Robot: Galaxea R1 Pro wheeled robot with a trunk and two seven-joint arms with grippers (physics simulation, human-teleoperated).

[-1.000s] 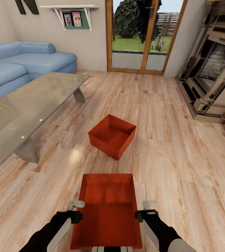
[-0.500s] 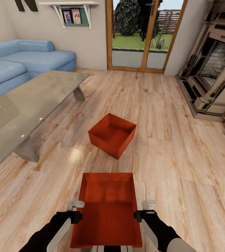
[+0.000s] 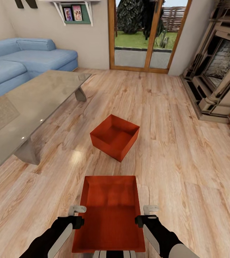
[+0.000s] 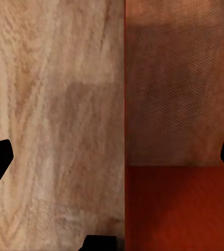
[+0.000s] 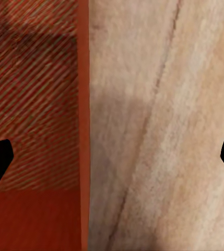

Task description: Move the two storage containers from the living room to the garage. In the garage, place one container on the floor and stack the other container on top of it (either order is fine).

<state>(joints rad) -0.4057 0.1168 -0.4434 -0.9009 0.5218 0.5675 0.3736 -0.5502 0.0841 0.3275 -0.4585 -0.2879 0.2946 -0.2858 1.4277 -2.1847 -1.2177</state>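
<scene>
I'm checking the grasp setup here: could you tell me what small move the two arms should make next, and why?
Probably lower both grippers and close them. The left gripper and right gripper are open, each straddling a side wall of the near container, as both wrist views show. The second container waits ahead on the wood floor.

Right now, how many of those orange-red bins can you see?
2. The near bin sits on the wood floor between the left claw and right claw; the far bin lies ahead, beside the glass table.
</scene>
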